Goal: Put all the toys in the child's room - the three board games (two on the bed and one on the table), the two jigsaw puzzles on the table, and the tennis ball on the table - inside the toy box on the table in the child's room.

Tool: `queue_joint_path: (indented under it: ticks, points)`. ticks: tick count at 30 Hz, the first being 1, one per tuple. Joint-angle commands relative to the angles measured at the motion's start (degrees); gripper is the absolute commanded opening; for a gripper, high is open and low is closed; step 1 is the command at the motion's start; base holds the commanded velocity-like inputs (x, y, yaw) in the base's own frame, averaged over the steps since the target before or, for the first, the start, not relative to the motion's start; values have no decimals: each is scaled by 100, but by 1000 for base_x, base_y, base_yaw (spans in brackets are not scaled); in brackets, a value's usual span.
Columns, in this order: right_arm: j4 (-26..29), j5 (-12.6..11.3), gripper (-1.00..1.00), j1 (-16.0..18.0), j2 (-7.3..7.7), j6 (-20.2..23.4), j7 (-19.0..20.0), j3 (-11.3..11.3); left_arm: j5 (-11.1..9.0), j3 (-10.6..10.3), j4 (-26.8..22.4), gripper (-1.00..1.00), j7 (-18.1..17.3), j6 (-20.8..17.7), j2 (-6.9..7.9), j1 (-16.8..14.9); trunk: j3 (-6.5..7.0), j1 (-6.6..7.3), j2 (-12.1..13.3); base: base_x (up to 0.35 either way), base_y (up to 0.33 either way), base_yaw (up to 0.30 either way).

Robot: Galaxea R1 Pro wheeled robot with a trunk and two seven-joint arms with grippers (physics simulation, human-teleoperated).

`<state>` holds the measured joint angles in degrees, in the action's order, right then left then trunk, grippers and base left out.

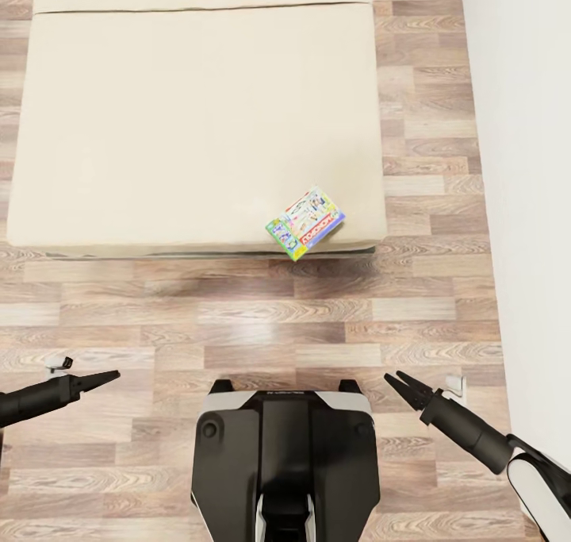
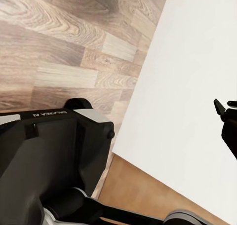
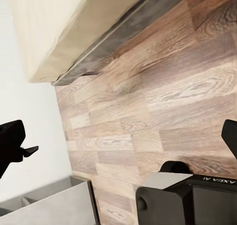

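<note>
The jaws of the left gripper (image 1: 113,375) are open with nothing held, and the jaws of the right gripper (image 1: 394,379) are wide open, with nothing between them. Both are held low over the wood floor (image 1: 262,320), one on each side of the robot's dark base (image 1: 284,463), well apart from the bed (image 1: 190,121). One board game (image 1: 305,222), bright with red letters, is seen lying flat and turned a bit on the beige bed, near the front edge and the corner closest to the white wall (image 1: 523,193).
</note>
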<state>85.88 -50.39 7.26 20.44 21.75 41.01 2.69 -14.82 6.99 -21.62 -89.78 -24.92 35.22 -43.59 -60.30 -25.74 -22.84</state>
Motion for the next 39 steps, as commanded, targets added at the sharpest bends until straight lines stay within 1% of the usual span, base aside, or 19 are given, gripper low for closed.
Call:
queue_joint_path:
  ticks: [1, 12, 18, 27, 39]
  points:
    - [-37, -52, 100, -1, 2, 36, 4, 3, 5, 4, 0, 100, -22, -62, 0, -1, 4, -4, -8, 22, 0, 12]
    - [-104, -58, 100, -4, 4, -216, 4, -4, 5, -2, 0, 100, -22, -66, -6, -1, 37, -4, -8, 6, 0, 7]
    - [-102, -51, 100, -2, 4, -246, 1, -55, 5, -3, 0, 100, -22, -66, -7, -1, 38, -4, -8, 0, 0, 0]
    - [-106, -51, 100, 0, 4, -258, 4, -68, 5, -5, 0, 100, -22, -59, -11, -1, 42, -4, -8, 0, 0, 0]
    - [-106, -66, 100, -4, 4, -353, 11, -76, -14, -7, 3, 100, -22, -53, -37, -1, 137, -4, -8, 0, 0, 0]
